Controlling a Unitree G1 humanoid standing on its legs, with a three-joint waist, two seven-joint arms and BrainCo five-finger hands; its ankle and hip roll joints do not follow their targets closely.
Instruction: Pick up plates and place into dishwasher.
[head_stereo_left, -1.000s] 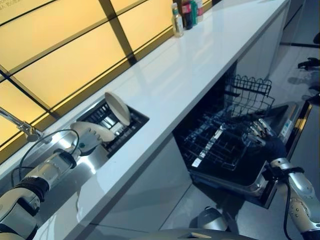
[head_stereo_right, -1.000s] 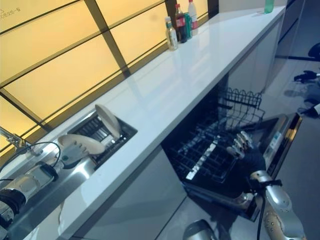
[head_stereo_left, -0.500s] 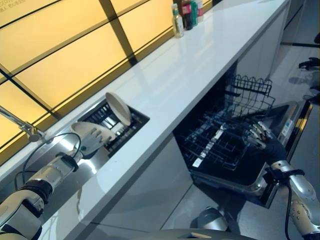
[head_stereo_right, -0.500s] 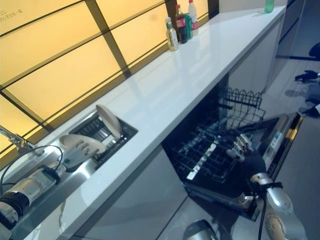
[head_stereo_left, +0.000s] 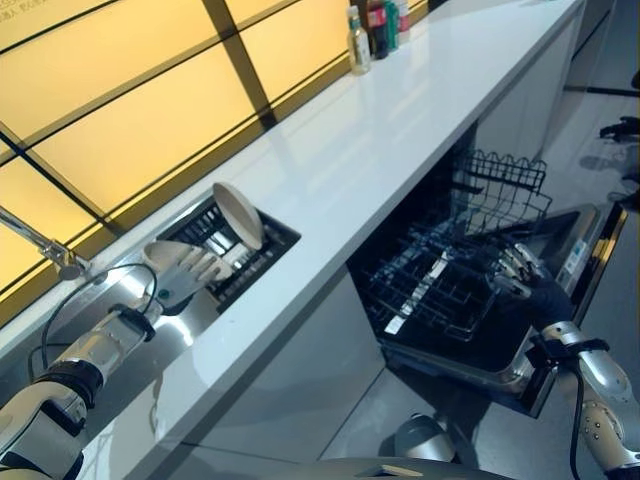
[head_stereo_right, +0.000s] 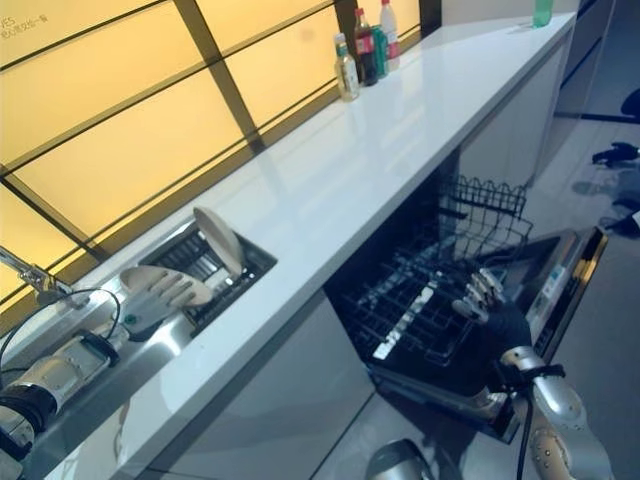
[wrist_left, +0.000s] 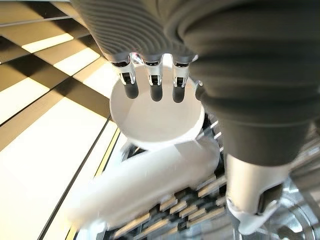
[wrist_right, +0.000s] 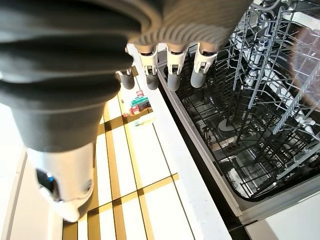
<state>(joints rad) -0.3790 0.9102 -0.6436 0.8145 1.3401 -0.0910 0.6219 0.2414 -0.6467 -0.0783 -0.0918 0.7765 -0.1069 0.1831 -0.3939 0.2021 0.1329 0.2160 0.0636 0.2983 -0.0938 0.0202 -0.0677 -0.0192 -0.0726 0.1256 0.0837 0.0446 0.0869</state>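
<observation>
No plate is loaded yet: the left robot hand (head_stereo_left: 185, 268), fingers straight, reaches the plates (head_stereo_left: 238, 215) in the sink rack, while the open right robot hand (head_stereo_left: 520, 272) hovers over the empty dishwasher rack (head_stereo_left: 440, 285).

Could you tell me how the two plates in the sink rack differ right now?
The upright plate stands on edge in the rack and nothing touches it. The flat plate lies low beside it, under the straight fingers of the left hand. Both are white and round. The right hand hangs open over the dishwasher.
</observation>
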